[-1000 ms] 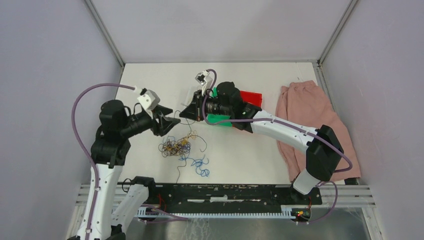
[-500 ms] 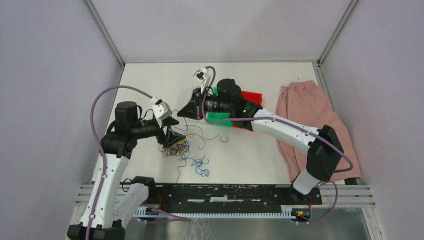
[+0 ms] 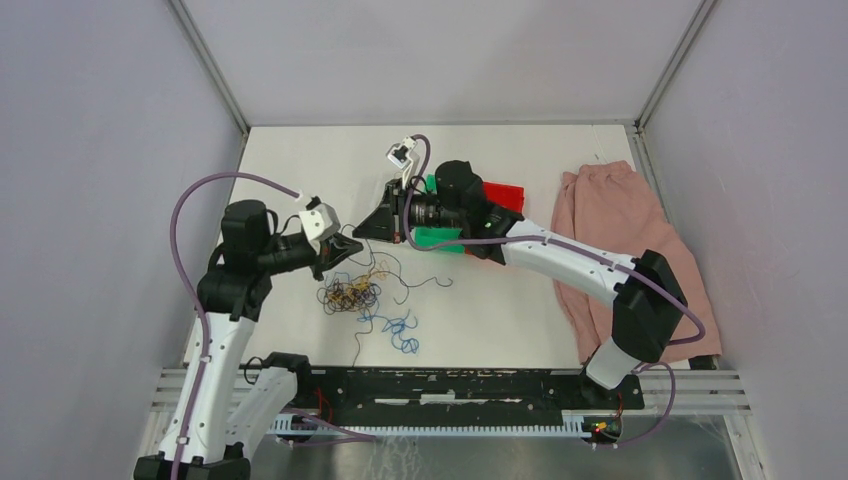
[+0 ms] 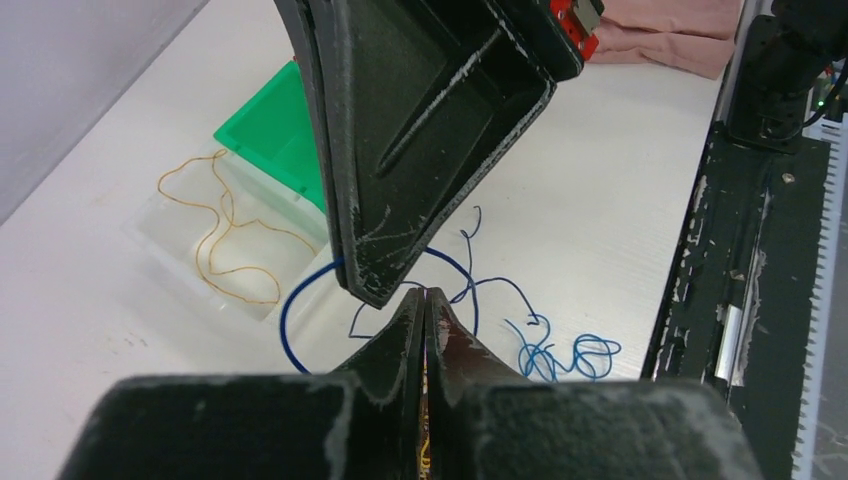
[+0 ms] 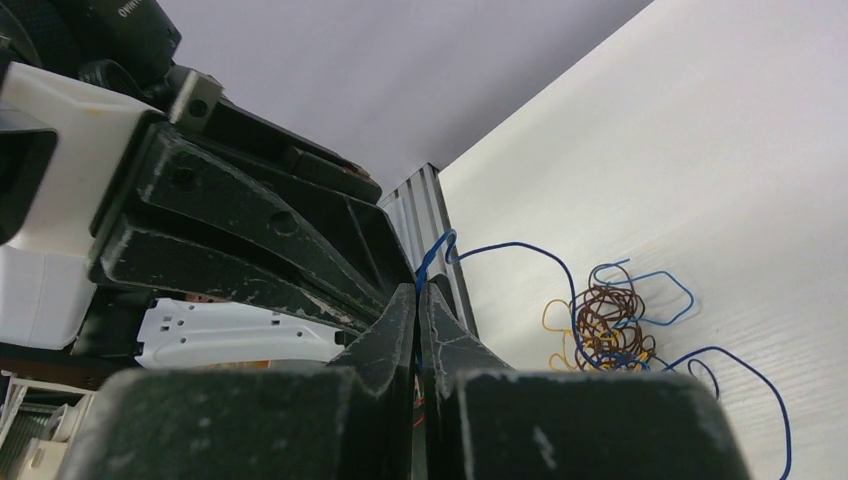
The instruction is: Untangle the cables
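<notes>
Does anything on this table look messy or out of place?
The cables lie in a knotted clump, blue strands straggling out. A crumpled pink cloth sprawls at the right edge, seemingly unrelated to the wires.

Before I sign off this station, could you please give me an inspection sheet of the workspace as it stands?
Surface: white table, no spills seen.
Job's things: wire tangle, brown, yellow and blue, at the table's front left; loose blue wires nearer the bases.
Clutter: green bin, red bin, pink cloth.
Claws: left claw shut, hold unclear; right claw shut on a blue wire.
Cables: purple arm cables, one per arm.
Surroundings: grey walls, black rail.
</notes>
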You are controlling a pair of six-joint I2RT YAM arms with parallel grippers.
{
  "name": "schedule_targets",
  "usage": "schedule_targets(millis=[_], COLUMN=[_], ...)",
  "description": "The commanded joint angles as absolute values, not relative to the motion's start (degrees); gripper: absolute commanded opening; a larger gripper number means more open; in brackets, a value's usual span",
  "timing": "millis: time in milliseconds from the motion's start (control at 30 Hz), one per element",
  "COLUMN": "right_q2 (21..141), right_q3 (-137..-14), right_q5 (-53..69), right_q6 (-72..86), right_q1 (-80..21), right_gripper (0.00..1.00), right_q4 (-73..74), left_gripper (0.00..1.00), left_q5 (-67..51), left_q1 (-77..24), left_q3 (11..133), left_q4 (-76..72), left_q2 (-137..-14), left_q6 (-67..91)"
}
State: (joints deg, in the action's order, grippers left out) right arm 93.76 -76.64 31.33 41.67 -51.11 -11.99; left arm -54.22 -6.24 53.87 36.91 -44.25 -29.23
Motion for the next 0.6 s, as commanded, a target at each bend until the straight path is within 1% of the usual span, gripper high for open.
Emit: schedule_targets(millis=[0, 33, 67, 100, 133, 200, 233, 267, 300, 367, 400, 567], right_q2=[92.74, 92.85, 92.83, 92.72, 92.54, 92.19, 91.85, 91.75, 91.67, 91.54, 91.43, 90.52], right_q3=[-74.77, -74.66, -74.56, -74.25, -74.02, -73.78, -73.78, -73.70, -73.66, -73.85, -73.85, -73.34], right_q5=[34.21, 34.53, 34.66, 34.70, 34.46, 34.30, 34.32, 34.32, 34.37, 34.61, 34.61, 34.25], right_q6=[45.36, 45.68, 45.72, 45.66, 45.51, 44.87, 44.49, 44.23, 44.08, 43.49, 43.05, 42.06], right_q1=[-51.32, -51.31, -51.35, -51.43, -51.42, -51.42, -51.42, -51.42, -51.42, -51.42, -51.42, -51.49], right_gripper=[0.04, 0.04, 0.04, 0.04, 0.03, 0.04, 0.04, 0.03, 0.03, 0.03, 0.03, 0.03], right_q4=[-19.42, -19.76, -19.85, -19.80, -19.70, -18.79, -18.18, -17.94, -17.86, -17.14, -16.62, -15.47], left_gripper=[0.05, 0.08, 0.14, 0.26, 0.33, 0.40, 0.50, 0.57, 0.62, 0.67, 0.68, 0.69], left_q5=[-53.29, -52.88, -52.52, -52.15, -51.83, -51.86, -52.20, -52.30, -52.18, -51.13, -50.81, -50.63], left_q1=[-6.33, -6.32, -6.30, -6.33, -6.32, -6.26, -6.32, -6.33, -6.31, -6.34, -6.27, -6.33], left_q3=[54.80, 54.55, 54.50, 54.64, 54.89, 56.54, 57.41, 58.14, 58.58, 58.90, 59.16, 61.78], left_q4=[33.19, 32.14, 31.53, 31.32, 31.52, 34.99, 37.45, 39.89, 41.79, 42.74, 42.72, 44.54], left_q2=[-42.90, -42.56, -42.28, -42.01, -41.82, -41.90, -41.99, -42.01, -41.91, -41.58, -41.52, -43.77], left_q6=[-33.40, -33.60, -34.18, -34.91, -35.59, -40.30, -43.85, -46.77, -49.92, -53.37, -54.30, -57.53])
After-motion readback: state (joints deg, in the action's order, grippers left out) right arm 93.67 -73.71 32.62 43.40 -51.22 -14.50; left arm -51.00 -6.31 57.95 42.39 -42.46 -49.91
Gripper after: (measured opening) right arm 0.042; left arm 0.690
